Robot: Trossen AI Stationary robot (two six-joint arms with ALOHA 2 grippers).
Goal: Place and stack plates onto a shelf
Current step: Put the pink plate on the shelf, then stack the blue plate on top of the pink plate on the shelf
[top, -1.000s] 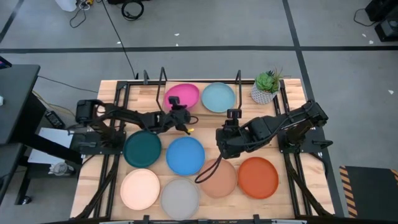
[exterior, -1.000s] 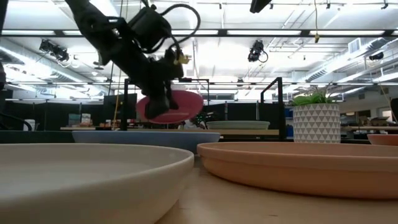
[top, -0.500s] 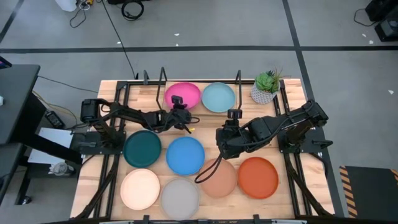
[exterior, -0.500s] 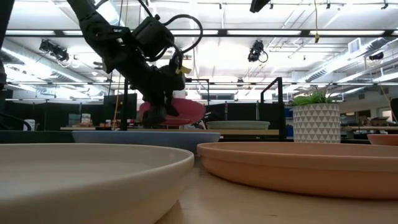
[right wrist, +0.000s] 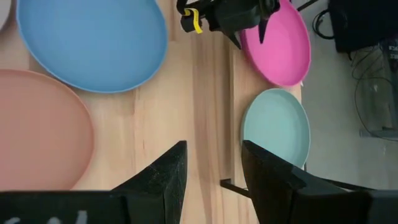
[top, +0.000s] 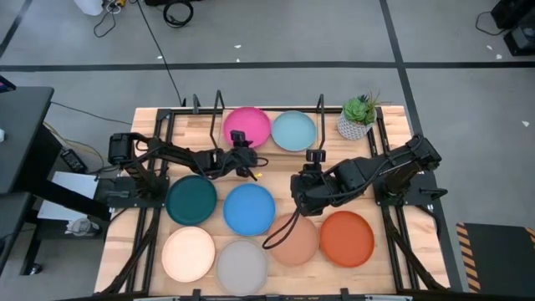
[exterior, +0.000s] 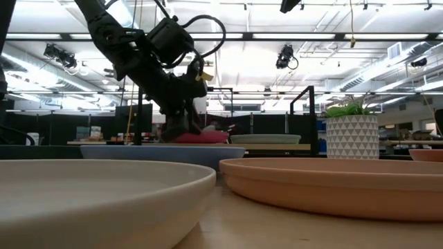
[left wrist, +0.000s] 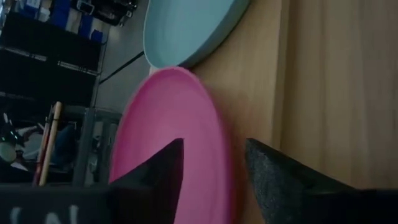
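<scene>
At left-centre of the surface (top: 150, 117): left hand (top: 243, 150), fingers apart astride the near rim of the magenta plate (top: 248, 125), which lies flat on the shelf (top: 219, 104) board; rim partly hidden. Beside it: light blue plate (top: 293, 130). Right: right hand (top: 301, 186), parted, holding nothing, above the peach plate (top: 294, 241).

left gripper (top: 240, 139): jaws apart | right gripper (top: 311, 155): jaws apart, hovering
</scene>
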